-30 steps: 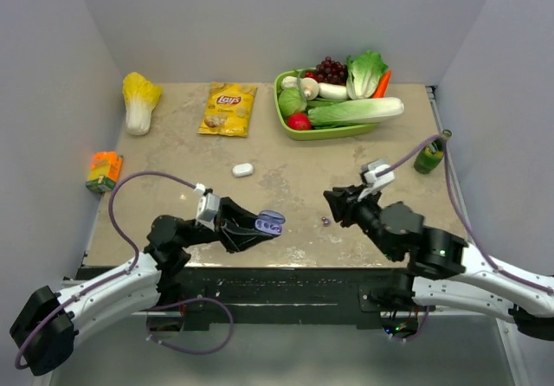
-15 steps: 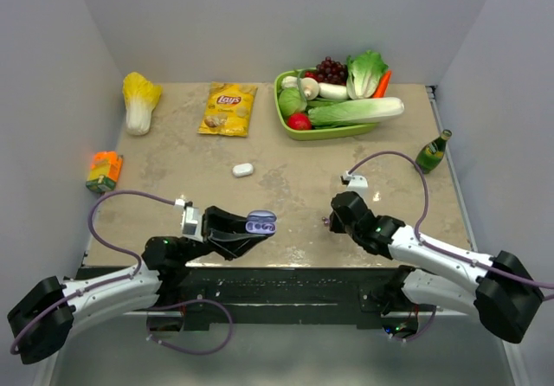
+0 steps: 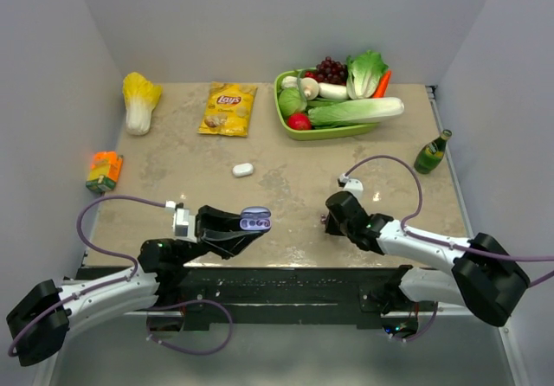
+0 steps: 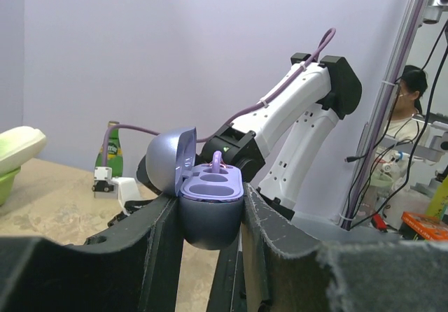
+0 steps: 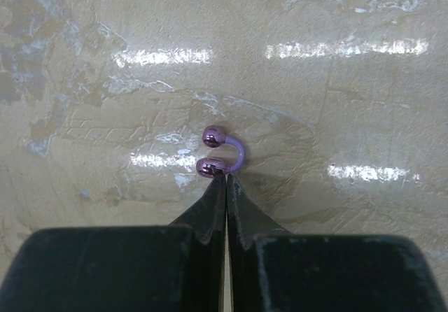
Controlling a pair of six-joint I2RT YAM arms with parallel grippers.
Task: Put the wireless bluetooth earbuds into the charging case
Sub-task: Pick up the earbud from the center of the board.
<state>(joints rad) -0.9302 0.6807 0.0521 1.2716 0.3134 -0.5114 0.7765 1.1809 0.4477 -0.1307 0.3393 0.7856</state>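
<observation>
The left gripper (image 4: 210, 224) is clenched on the open lilac charging case (image 4: 208, 203) and holds it off the table (image 5: 336, 81). One lilac earbud (image 4: 217, 160) stands in the case. The right gripper (image 5: 225, 182) has its fingers pressed together with nothing between them. Its tips are down at the table and touch a second lilac earbud (image 5: 212, 137) lying there.

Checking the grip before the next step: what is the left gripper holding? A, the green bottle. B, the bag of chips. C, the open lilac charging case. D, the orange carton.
C: the open lilac charging case sits between the fingers of the left gripper, with its lid raised.
</observation>
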